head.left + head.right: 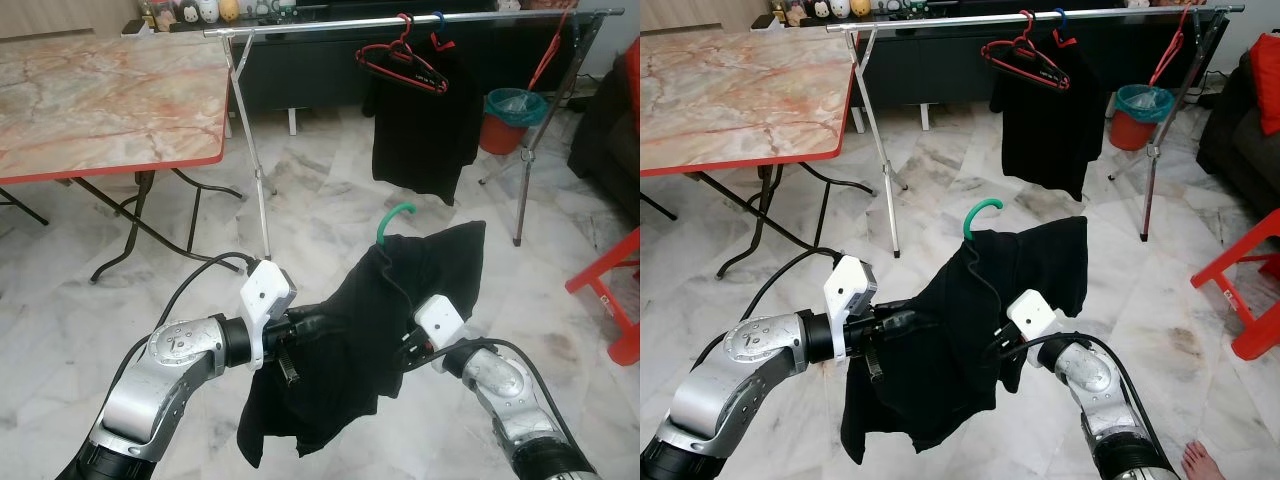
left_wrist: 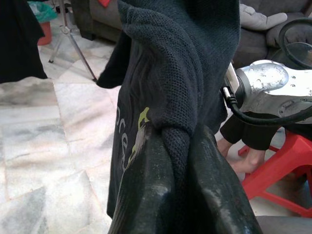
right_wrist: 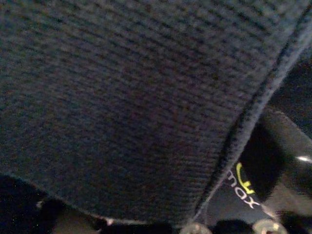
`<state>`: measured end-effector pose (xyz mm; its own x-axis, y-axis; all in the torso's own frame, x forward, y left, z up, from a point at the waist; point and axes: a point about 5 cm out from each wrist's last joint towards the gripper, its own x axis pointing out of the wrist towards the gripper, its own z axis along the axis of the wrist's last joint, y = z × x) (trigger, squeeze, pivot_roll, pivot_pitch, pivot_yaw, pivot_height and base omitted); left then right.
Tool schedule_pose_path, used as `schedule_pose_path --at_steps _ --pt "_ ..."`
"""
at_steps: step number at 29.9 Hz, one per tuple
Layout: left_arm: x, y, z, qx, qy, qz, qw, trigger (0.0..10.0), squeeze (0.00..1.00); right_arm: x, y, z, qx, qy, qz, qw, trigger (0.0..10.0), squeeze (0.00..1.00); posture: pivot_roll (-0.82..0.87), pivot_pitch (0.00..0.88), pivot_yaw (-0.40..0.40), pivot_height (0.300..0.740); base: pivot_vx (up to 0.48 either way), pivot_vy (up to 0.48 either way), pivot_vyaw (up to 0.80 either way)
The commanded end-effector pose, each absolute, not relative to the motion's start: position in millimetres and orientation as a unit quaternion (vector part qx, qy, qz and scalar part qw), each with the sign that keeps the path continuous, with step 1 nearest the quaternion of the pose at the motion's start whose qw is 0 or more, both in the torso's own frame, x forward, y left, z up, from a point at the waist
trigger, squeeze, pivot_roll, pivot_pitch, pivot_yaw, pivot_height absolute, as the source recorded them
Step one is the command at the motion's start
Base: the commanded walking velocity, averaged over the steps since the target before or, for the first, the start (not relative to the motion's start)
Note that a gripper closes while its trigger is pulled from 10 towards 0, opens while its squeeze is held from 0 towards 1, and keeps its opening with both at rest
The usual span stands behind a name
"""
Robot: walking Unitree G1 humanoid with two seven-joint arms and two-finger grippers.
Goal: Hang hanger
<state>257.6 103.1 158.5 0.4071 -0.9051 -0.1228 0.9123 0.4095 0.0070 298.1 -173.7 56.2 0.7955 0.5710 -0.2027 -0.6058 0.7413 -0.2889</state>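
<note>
A black shirt [image 1: 350,340] on a hanger with a green hook [image 1: 400,212] is held up between my two arms, low and in front of me. My left gripper [image 2: 176,139] is shut, pinching a fold of the shirt's fabric. My right gripper [image 1: 405,345] is buried under the shirt's other side, with cloth pressed close against its camera. Farther ahead stands a silver clothes rail [image 1: 330,26]. On it hang an empty red hanger [image 1: 400,62] and a black garment [image 1: 425,130] on a blue hook [image 1: 438,25].
A marble-top folding table [image 1: 100,100] with a red edge stands at the left. The rail's legs [image 1: 255,170] splay onto the marble floor. An orange bin [image 1: 510,118], a dark sofa [image 1: 605,130] and a red stool [image 1: 615,290] stand at the right. A person's bare foot [image 1: 1208,462] is close by.
</note>
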Motion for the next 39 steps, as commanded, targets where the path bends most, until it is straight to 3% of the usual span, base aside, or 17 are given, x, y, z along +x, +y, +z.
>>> schedule_pose_path --at_steps 1,39 --pt "254 103 163 0.040 0.039 -0.551 0.833 10.0 0.00 300 -173 59 -0.167 0.041 0.312 0.934 0.0 0.00 0.03 0.077 0.019 0.740 0.000 0.000 0.00" --pt "258 114 145 0.073 0.073 -0.522 0.847 10.0 0.00 304 -166 60 -0.167 0.031 0.296 0.940 0.0 0.00 0.03 0.080 0.018 0.740 0.000 0.000 0.00"
